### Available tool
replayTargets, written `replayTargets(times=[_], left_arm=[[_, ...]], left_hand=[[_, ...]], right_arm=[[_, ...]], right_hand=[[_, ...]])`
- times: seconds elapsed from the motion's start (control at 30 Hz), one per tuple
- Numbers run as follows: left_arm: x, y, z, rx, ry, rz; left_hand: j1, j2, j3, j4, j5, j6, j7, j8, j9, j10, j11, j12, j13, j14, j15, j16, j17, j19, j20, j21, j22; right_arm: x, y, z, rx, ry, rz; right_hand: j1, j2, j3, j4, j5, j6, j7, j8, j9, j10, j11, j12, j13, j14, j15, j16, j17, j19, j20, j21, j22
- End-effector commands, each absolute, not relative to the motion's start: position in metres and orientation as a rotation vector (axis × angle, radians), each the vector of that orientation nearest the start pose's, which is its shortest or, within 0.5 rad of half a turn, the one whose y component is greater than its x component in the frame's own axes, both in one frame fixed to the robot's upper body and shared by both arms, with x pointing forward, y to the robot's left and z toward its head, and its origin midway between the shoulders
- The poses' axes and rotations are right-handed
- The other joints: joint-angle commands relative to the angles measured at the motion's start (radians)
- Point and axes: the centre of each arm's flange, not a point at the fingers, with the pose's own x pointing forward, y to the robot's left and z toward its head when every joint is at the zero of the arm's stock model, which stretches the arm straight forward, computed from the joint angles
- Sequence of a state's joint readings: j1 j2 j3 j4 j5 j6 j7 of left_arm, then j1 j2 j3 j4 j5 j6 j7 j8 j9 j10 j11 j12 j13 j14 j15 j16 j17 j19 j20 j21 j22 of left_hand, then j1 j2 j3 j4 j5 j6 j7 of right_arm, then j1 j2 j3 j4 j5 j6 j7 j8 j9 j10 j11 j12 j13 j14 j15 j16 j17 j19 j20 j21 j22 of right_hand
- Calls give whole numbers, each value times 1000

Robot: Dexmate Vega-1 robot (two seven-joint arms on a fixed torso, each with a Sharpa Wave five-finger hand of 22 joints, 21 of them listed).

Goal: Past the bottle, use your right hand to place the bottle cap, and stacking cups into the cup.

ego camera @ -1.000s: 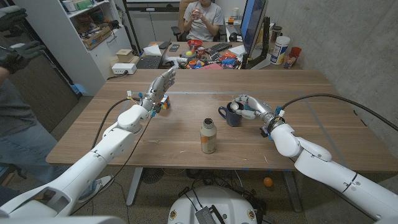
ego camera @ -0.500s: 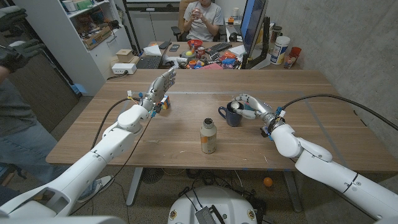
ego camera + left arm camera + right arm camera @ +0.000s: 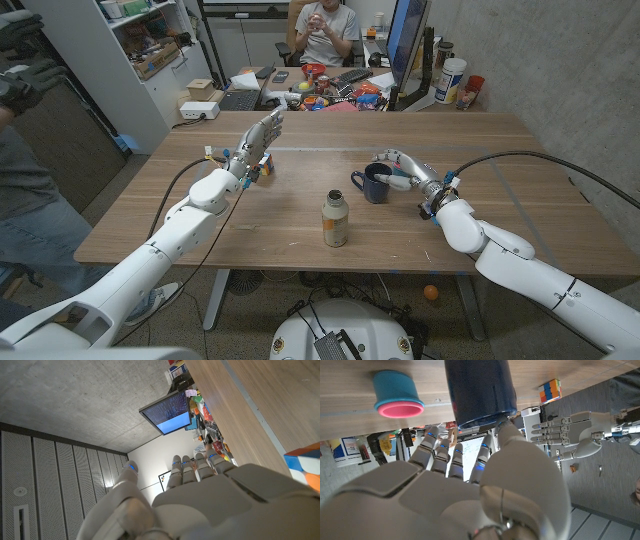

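My right hand [image 3: 402,172] sits at the dark blue cup [image 3: 375,184] on the wooden bench [image 3: 500,160], fingers curved over its rim; whether anything is pinched in them I cannot tell. In my right wrist view the fingertips [image 3: 502,425] touch the cup's [image 3: 480,390] rim, and the stacking cups [image 3: 397,395], blue with a pink rim, stand just beside it. The bottle [image 3: 335,219] stands upright near the bench's front edge, between me and the cup. My left hand [image 3: 258,140] is raised over the far left of the bench, fingers straight and holding nothing, with a coloured cube [image 3: 265,166] beside it. A person [image 3: 322,30] sits behind a cluttered desk.
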State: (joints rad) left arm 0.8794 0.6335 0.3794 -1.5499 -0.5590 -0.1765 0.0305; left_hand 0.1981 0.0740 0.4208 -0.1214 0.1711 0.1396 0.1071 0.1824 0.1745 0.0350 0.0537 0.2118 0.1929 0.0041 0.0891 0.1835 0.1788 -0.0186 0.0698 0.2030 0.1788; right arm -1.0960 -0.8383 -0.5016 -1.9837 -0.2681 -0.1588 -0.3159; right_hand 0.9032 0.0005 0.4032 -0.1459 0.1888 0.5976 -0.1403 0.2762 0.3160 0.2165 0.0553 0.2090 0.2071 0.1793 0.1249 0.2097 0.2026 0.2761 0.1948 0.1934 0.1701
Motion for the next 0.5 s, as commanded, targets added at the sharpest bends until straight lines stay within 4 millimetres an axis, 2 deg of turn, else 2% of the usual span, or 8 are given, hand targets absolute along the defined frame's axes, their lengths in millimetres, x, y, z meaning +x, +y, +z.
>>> replayTargets(times=[0.03, 0.13, 0.2, 0.23, 0.37, 0.43, 0.5], left_arm=[[614, 273, 9, 139, -631, -250], [613, 274, 9, 140, -632, -253], [613, 275, 8, 139, -632, -253], [612, 276, 7, 140, -632, -254], [611, 279, 4, 140, -632, -256], [610, 282, 3, 140, -634, -253], [609, 285, 2, 144, -636, -250]], left_hand=[[5, 10, 5, -4, 6, 7, 2, 9, 5, 7, 6, 1, 5, 4, 5, 6, 4, -1, 13, -1, 4], [6, 12, 6, -4, 6, 8, 3, 9, 5, 7, 7, 1, 5, 4, 6, 6, 4, -1, 12, -1, 4], [7, 13, 6, -4, 6, 8, 3, 9, 5, 8, 6, 1, 5, 3, 5, 6, 4, -1, 13, -1, 4], [7, 14, 7, -5, 6, 7, 2, 9, 5, 8, 5, 1, 5, 3, 6, 6, 4, 0, 12, -1, 4], [10, 16, 9, -5, 6, 0, -8, 5, 5, 8, 3, 1, 5, 5, 1, 7, 3, 0, 12, -1, 4], [11, 17, 10, -6, 5, -9, -14, 2, 5, 9, 0, 1, 5, 6, 1, 7, 3, 0, 13, 0, 4], [13, 19, 11, -6, 5, -27, -22, -4, 6, 7, -2, 0, 4, 6, 0, 6, 3, 1, 13, 0, 4]], right_arm=[[527, -208, -48, -965, -776, 2], [526, -207, -47, -946, -786, -1], [526, -206, -46, -913, -799, -5], [526, -206, -47, -892, -808, -9], [526, -206, -47, -826, -831, -22], [527, -206, -45, -793, -834, -13], [527, -206, -44, -763, -842, -6]], right_hand=[[2, 16, 8, 2, 4, 25, -2, 10, 5, 18, -3, 11, 5, 11, -7, 10, 2, 18, 2, 6, 3], [-10, 21, 5, 10, 3, 6, -4, 0, 4, 19, -3, 10, 5, 11, -8, 10, 4, 17, 0, 4, 3], [-66, 26, -17, 42, 0, -9, -9, -11, 2, 27, -6, 12, 7, 19, -7, 15, 8, 14, -3, 2, 3], [-117, 21, -42, 66, 0, -18, -7, -19, 0, 49, -6, 19, 7, 27, -9, 18, 10, 15, -11, 2, 3], [-246, 5, -103, 127, 12, -41, -2, -40, -7, 84, -5, 26, 8, 62, -17, 30, 14, 12, -34, 2, 5], [-278, 2, -118, 140, 18, -64, 7, -53, -11, 94, -2, 26, 8, 66, -24, 30, 14, 7, -62, 0, 5], [-304, 0, -130, 151, 24, -101, 22, -70, -16, 94, 0, 23, 8, 59, -38, 27, 16, 0, -79, -1, 5]])
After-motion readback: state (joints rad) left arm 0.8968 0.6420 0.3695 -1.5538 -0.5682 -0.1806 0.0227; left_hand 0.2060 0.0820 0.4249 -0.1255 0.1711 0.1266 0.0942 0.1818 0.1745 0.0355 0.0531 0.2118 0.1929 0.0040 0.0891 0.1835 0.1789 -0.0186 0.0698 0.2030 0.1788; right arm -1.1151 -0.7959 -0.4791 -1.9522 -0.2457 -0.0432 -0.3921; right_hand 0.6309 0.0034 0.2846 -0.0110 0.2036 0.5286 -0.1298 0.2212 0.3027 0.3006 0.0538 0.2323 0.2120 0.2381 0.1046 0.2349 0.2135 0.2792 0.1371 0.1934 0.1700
